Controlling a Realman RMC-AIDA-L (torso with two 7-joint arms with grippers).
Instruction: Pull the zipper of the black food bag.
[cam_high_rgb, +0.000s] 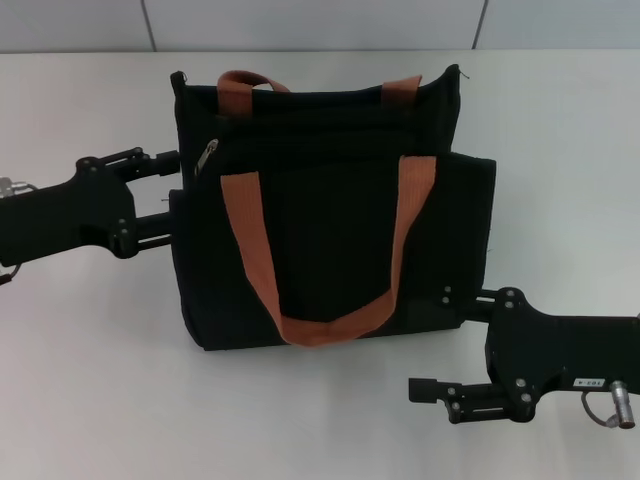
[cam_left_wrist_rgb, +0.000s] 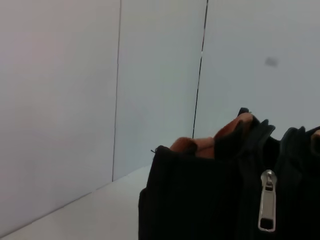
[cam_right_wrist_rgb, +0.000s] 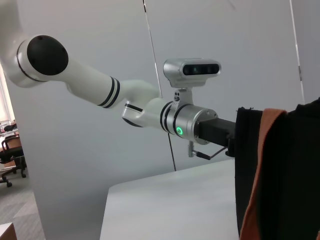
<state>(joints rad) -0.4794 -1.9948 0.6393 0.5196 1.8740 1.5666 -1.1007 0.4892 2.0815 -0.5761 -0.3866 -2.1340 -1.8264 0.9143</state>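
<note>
The black food bag (cam_high_rgb: 330, 205) stands upright on the white table (cam_high_rgb: 90, 380), with two orange-brown straps (cam_high_rgb: 248, 240) across its front. The silver zipper pull (cam_high_rgb: 207, 157) sits at the left end of the zip line, near the bag's upper left corner. It also shows close up in the left wrist view (cam_left_wrist_rgb: 267, 207), on the bag (cam_left_wrist_rgb: 200, 200). My left gripper (cam_high_rgb: 172, 192) is open at the bag's left edge, its upper finger just beside the zipper pull. My right gripper (cam_high_rgb: 432, 342) is open at the bag's lower right corner, one finger against the bag's edge.
The right wrist view shows the bag's side (cam_right_wrist_rgb: 295, 175) and my left arm (cam_right_wrist_rgb: 150, 110) beyond it. A pale wall (cam_high_rgb: 320, 22) runs behind the table's far edge.
</note>
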